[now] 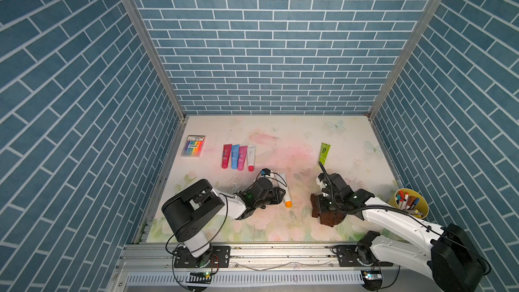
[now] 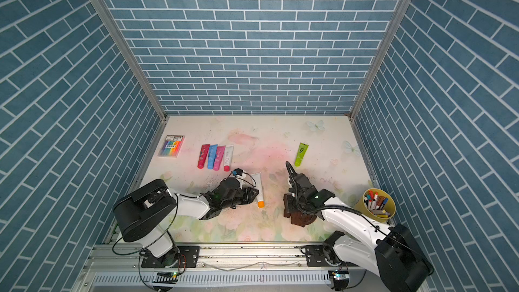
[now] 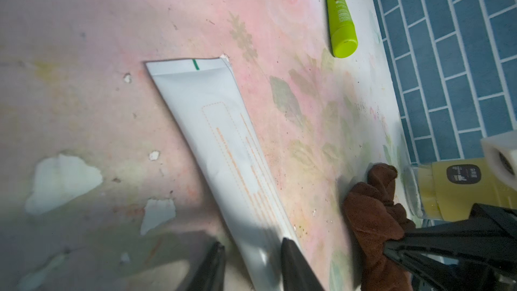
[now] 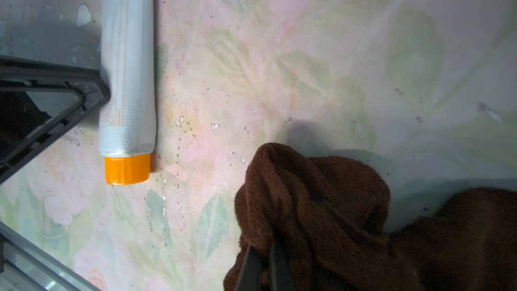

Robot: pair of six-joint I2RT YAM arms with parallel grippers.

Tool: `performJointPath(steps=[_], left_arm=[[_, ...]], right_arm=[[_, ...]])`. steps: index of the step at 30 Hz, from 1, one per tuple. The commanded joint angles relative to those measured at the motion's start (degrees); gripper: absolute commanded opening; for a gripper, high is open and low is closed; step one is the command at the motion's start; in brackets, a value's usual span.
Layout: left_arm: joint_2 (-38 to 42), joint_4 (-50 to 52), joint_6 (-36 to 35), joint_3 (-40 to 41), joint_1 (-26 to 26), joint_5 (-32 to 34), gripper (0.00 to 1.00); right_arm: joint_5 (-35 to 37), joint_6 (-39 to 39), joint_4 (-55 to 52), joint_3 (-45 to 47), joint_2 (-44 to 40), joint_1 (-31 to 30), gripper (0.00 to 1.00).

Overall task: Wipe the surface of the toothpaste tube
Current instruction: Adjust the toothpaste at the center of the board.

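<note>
The white toothpaste tube (image 1: 284,189) (image 2: 259,191) with an orange cap (image 4: 127,169) lies flat on the floral table, near the middle front. My left gripper (image 3: 253,243) is low over its cap half, a black finger on each side. One finger touches the tube's edge (image 3: 223,141); a gap shows at the other, so it stands open. A crumpled brown cloth (image 1: 328,217) (image 4: 321,205) rests on the table to the right of the tube. My right gripper (image 4: 263,247) is shut on a fold of it, apart from the tube (image 4: 127,65).
A green tube (image 1: 324,153) lies further back on the right. Several coloured tubes (image 1: 238,157) lie in a row at the back left, beside a marker pack (image 1: 193,146). A yellow cup of markers (image 1: 408,203) stands at the right edge, close to the right arm.
</note>
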State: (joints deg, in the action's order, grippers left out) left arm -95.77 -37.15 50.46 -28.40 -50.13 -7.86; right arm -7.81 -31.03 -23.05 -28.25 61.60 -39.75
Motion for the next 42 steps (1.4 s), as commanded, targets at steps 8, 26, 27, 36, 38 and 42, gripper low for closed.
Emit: performJointPath(steps=[8, 26, 27, 36, 38, 42], left_arm=[[-5.4, 3.7, -2.8, -4.7, 0.0, 2.1, 0.09], [0.7, 56.1, -21.6, -28.4, -3.7, 26.2, 0.0], [0.1, 59.0, -22.0, -29.9, -3.9, 27.9, 0.0], [-11.8, 79.1, -22.1, -41.7, -7.8, 41.4, 0.0], [-14.2, 81.0, -21.6, -43.2, -8.6, 43.0, 0.0], [-16.8, 79.6, -21.9, -44.6, -9.7, 42.0, 0.0]], right_arm=[[-0.6, 1.6, -0.3, 0.2, 0.5, -0.2, 0.0], [-0.3, 1.5, -0.3, 0.9, -2.0, -0.2, 0.0], [-0.3, 1.5, -0.2, 1.0, -2.1, -0.2, 0.0], [-0.3, 1.5, -0.2, 0.9, -1.8, -0.2, 0.0], [-0.3, 1.5, -0.3, 0.8, -1.6, -0.2, 0.0], [-0.3, 1.5, -0.3, 0.8, -1.3, -0.1, 0.0]])
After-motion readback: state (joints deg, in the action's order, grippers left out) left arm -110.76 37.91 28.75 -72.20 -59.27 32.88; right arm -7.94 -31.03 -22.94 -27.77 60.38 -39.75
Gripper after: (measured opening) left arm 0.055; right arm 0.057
